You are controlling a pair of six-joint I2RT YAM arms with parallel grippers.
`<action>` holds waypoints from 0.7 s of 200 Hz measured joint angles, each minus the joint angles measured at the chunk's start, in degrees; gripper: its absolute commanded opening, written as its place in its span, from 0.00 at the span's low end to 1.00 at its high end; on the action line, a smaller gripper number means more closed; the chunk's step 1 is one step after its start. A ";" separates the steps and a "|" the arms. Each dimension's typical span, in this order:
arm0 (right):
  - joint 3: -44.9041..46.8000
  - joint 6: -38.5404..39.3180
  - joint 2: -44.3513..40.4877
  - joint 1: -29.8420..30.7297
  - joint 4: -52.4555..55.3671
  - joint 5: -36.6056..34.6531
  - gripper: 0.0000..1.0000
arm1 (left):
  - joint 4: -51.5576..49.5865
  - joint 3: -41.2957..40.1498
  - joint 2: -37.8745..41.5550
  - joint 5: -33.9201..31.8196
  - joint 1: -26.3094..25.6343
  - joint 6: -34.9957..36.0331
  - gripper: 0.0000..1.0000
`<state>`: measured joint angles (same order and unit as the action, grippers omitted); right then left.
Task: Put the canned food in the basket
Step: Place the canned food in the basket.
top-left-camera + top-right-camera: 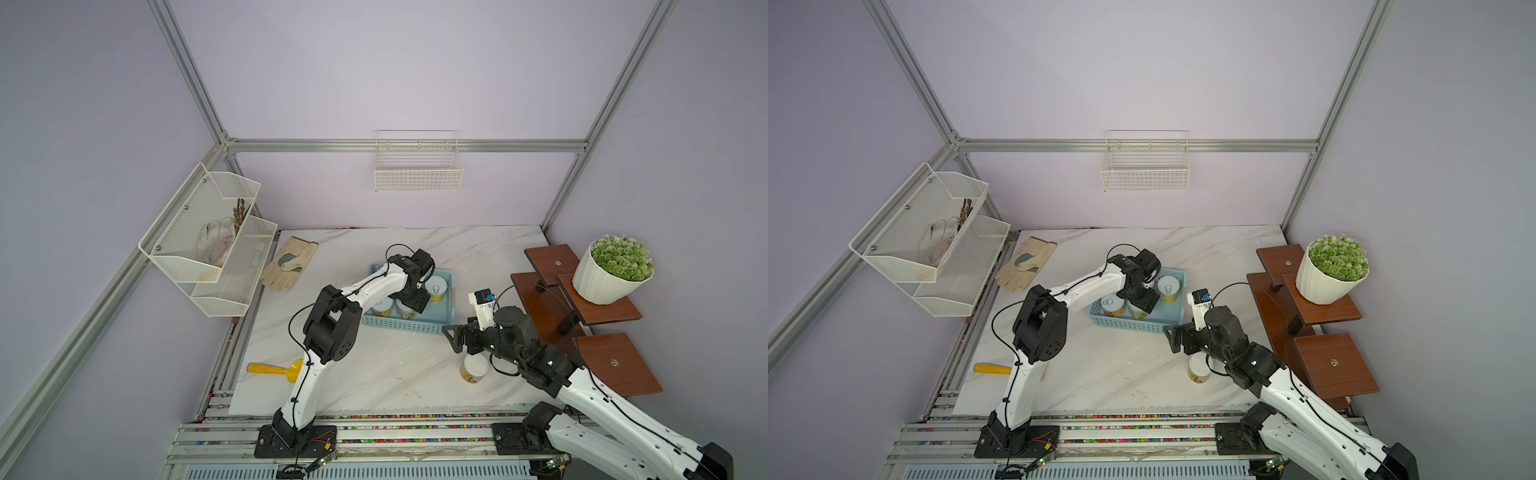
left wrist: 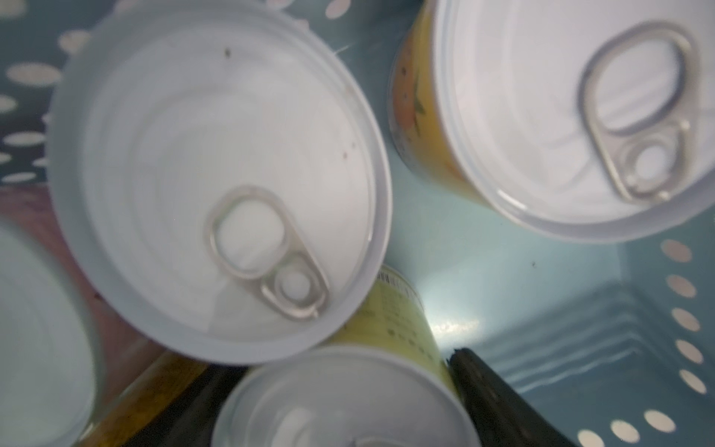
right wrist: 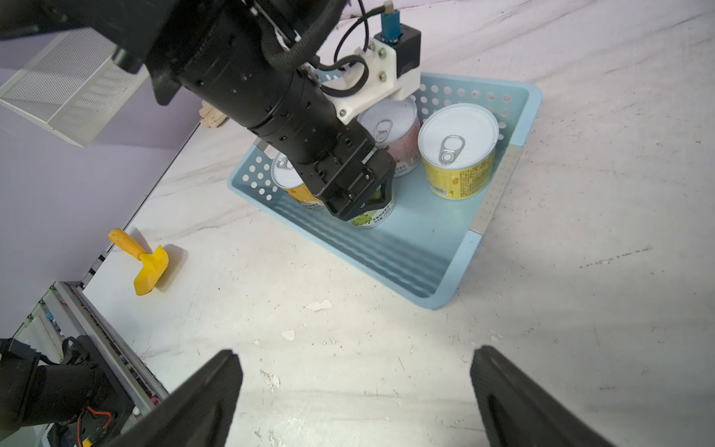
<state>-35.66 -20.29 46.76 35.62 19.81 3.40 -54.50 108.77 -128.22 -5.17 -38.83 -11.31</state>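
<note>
The left pincer (image 3: 365,205) is straddling a green-labelled can (image 3: 367,220) that is standing in the basket (image 3: 418,247) among three other cans. Whether its jaws are gripping cannot be told. It should be opening fully and then lifting straight up, clearing the neighbours. The right pincer (image 3: 356,371), jaws apart, is hovering near another can (image 1: 473,368) standing on the desk (image 1: 374,374).

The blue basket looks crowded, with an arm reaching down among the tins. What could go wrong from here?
Two risks, I think. The left gripper straddles the green-labelled tin inside the basket, tight beside the orange-labelled tin; pulling up could drag or tip either. Whether it grips is unclear. A loose tin stands on the table close by the open right gripper; a careless move might knock it over.
</note>
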 measured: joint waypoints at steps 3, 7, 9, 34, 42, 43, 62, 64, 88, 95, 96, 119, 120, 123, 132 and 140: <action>0.00 0.00 0.00 0.00 0.00 0.00 0.98 | 0.22 0.00 -0.17 0.00 0.07 0.00 0.93; 0.00 -0.02 0.00 0.00 -0.02 0.02 0.98 | 0.48 0.00 -0.37 0.00 0.11 0.00 0.93; 0.00 -0.02 0.00 0.00 -0.02 0.02 0.98 | 0.61 0.00 -0.48 0.00 0.17 0.00 0.93; 0.15 -0.02 0.00 0.00 0.00 0.07 0.98 | 1.14 0.00 -1.22 -0.02 0.55 0.00 0.93; 0.22 -0.02 0.00 0.00 -0.02 0.07 0.98 | 1.14 0.00 -1.22 -0.02 0.57 0.00 0.93; 0.22 -0.02 0.00 0.00 0.00 0.07 0.98 | 1.14 0.00 -1.22 -0.02 0.57 0.00 0.93; 0.28 -0.02 0.00 0.00 0.00 0.07 0.98 | 1.22 0.00 -1.22 0.00 0.57 0.00 0.91; 0.31 -0.02 0.00 0.00 0.00 0.07 0.98 | 1.22 0.00 -1.22 0.00 0.57 0.00 0.91; 0.61 -0.07 0.00 0.00 0.00 0.07 0.98 | 1.25 0.00 -1.20 0.09 0.57 0.00 0.91; 0.68 -0.11 0.00 0.00 0.02 0.07 0.98 | 1.18 0.00 -1.20 0.17 0.57 0.00 0.91; 0.72 -0.13 0.00 0.00 0.00 0.04 0.98 | 1.16 0.00 -1.20 0.24 0.57 0.00 0.91; 0.87 -0.37 -0.02 0.00 0.35 -0.17 0.99 | 0.96 0.00 -0.81 0.63 0.57 -0.02 0.92; 0.87 -0.39 -0.02 0.00 0.35 -0.20 0.99 | 0.94 0.00 -0.76 0.66 0.57 -0.02 0.92; 0.85 -0.42 -0.02 0.00 0.42 -0.33 0.99 | 0.90 0.00 -0.63 0.72 0.57 -0.02 0.92; 0.85 -0.59 -0.02 0.00 0.74 -0.98 1.00 | 0.79 0.00 -0.04 0.96 0.57 -0.04 0.93; 0.85 -0.68 0.00 0.00 1.11 -1.40 1.00 | 0.63 0.00 0.66 1.25 0.57 -0.04 0.95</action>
<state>-34.81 -20.97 46.76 35.62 20.93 2.00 -53.87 108.77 -127.57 -3.92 -38.26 -11.35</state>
